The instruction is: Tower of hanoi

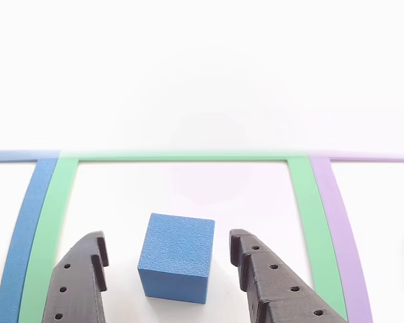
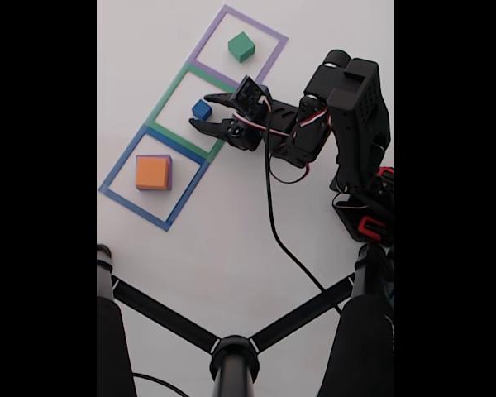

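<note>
Black printed arm (image 2: 347, 107), holed pincer (image 1: 167, 259) fingers, red-and-white servo wires (one black cable).

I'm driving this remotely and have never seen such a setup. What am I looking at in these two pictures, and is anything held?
The black machine is a small robot arm on a white table. Its grasping tool is a two-finger claw. The fixed view looks down on the whole scene. The other view looks out from close behind the tool, with its two dark fingers at the bottom.

On the table are three taped square outlines in a row: blue, green and purple. The orange block lies on the purple block in the blue outline. The green cube is in the purple outline. The blue cube sits in the green outline, between the open fingers, with gaps on both sides. Nothing is held.
</note>
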